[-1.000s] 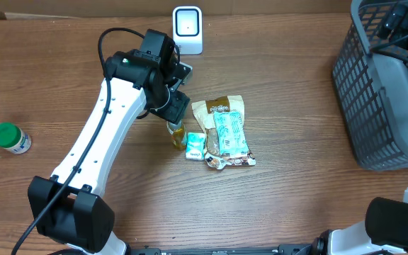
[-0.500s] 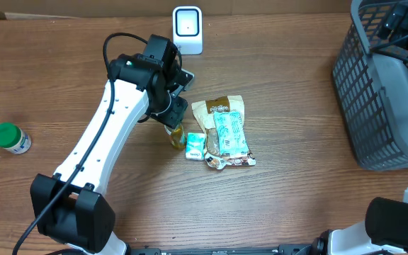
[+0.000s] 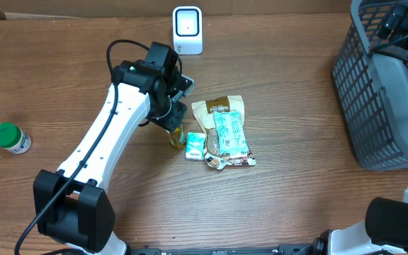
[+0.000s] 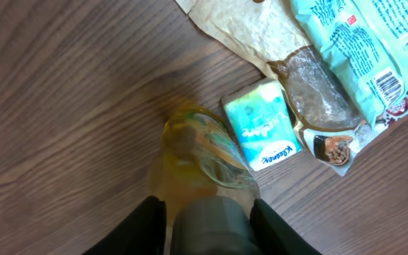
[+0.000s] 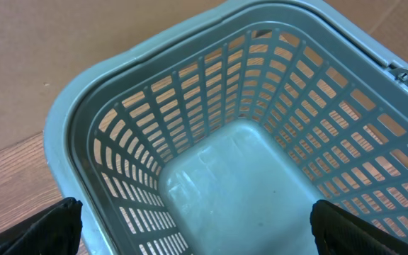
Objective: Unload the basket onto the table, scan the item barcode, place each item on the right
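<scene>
A small bottle of yellow liquid [image 3: 176, 134] with a grey cap [image 4: 211, 223] stands on the wooden table, left of the pile of packets. My left gripper [image 4: 210, 212] is lowered over it, with one finger on each side of the cap. The right finger sits against the cap and a thin gap shows at the left one. The white barcode scanner [image 3: 188, 29] stands at the table's far edge. My right gripper [image 5: 198, 223] hangs wide open over the grey basket [image 5: 119, 106], holding nothing.
A teal tissue pack [image 4: 262, 124] touches the bottle's right side. A brown snack bag [image 3: 222, 106] lies under a teal packet [image 3: 231, 134], whose barcode [image 4: 387, 79] shows. A green-capped jar [image 3: 10, 137] lies at the far left. The basket [image 3: 381, 92] fills the right edge.
The left arm has shifted slightly toward the near edge and down over the yellow bottle, and its fingers have narrowed around the cap. The right arm has not moved.
</scene>
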Tool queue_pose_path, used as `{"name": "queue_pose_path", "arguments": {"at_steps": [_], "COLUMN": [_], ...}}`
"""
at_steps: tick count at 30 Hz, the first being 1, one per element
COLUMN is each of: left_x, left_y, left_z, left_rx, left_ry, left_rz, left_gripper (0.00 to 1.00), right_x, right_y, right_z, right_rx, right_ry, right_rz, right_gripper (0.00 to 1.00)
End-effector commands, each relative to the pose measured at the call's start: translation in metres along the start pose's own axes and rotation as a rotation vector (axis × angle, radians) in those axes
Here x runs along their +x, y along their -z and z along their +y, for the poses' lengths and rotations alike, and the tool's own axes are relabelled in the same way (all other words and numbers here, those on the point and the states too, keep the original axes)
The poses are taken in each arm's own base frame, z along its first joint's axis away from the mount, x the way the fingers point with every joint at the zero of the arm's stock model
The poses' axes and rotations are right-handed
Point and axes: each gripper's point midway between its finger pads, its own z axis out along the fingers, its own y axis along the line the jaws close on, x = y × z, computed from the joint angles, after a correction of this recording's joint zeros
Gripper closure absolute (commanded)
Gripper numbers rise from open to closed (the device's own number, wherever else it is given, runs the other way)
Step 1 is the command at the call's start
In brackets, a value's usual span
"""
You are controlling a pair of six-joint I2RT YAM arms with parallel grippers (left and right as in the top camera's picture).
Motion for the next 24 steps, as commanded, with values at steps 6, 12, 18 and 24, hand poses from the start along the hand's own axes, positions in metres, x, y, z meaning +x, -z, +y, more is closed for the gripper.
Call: {"name": "queue_pose_path", "arguments": {"at_steps": [6, 12, 18, 24], "left_x": [0.002, 0.002, 0.002, 0.007], "left_y": [-0.006, -0.006, 0.001, 0.021], "left_z": [-0.005, -0.004, 0.016, 0.042], "left_rx": [0.018, 0.014, -0.108, -0.277], "left_ry": [0.039, 0.155, 0.271, 0.438], "left_rz": [0.014, 0.015, 0.001, -0.055], "left_gripper": [0.87, 0.83, 0.85, 0.86], "right_x": [-0.009, -0.009, -0.009, -0.009], "right_y": [0.009, 0.009, 0.009, 0.009], "right_z": [-0.002, -0.002, -0.002, -0.002], "right_rx": [0.005, 0.005, 0.005, 0.005], "right_ry": [-0.01, -0.01, -0.01, -0.01], "right_rz": [-0.032, -0.032, -0.032, -0.032], "right_gripper": [0.0, 0.0, 0.0, 0.0]}}
